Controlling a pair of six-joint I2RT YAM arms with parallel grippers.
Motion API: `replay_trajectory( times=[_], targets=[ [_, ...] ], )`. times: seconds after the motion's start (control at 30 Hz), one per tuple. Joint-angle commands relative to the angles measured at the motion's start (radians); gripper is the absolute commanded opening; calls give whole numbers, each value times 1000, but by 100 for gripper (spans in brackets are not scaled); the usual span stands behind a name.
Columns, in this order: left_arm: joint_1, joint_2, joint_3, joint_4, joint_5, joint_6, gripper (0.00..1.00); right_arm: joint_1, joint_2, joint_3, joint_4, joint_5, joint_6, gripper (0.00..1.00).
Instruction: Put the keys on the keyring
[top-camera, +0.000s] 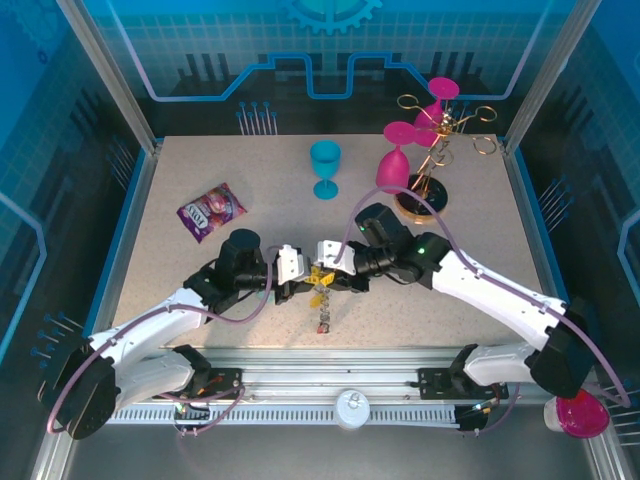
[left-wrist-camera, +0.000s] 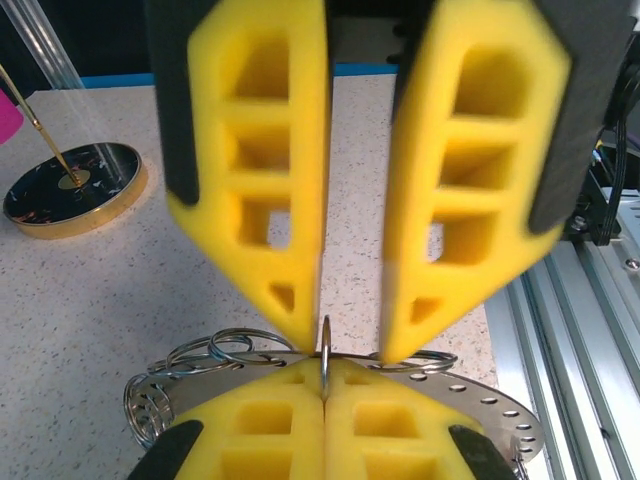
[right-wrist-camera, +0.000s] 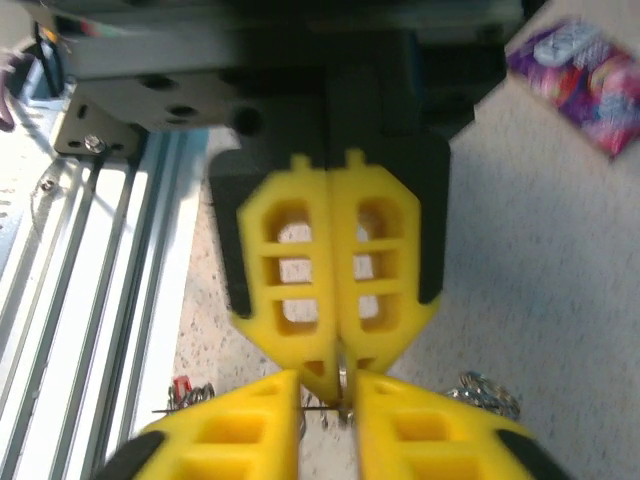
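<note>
Nearest the lens, the left claw is shut tight. Its yellow pads pinch a small upright wire loop on the rim of the keyring, apparently to steady the grey disc. Meeting it tip to tip, the right claw has its pads slightly parted and straddles that loop without clamping it, probably to work the loop. The disc spreads left and right under both tips. The keys sit just on the near side, over the tabletop; whether any is attached, I cannot tell.
</note>
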Motion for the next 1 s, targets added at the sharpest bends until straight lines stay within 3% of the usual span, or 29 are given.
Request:
replay_trajectory(
  times=[0.0,0.17,0.7,0.83,0.97],
  targets=[
    [-7,-28,16,63,-2,17,0,-64,-85,-85,127,-124,64,26],
    [-6,-34,15,71,5,12,0,-86,-134,-166,208,-144,86,27],
    [-7,-34,7,100,42,-6,0,-71,-74,-142,235,-148,81,23],
    [-7,-36,5,105,50,-6,0,-66,-61,-132,233,-151,76,15],
    [-7,-36,5,103,50,-6,0,-61,-55,-122,221,-160,67,1]
  ],
)
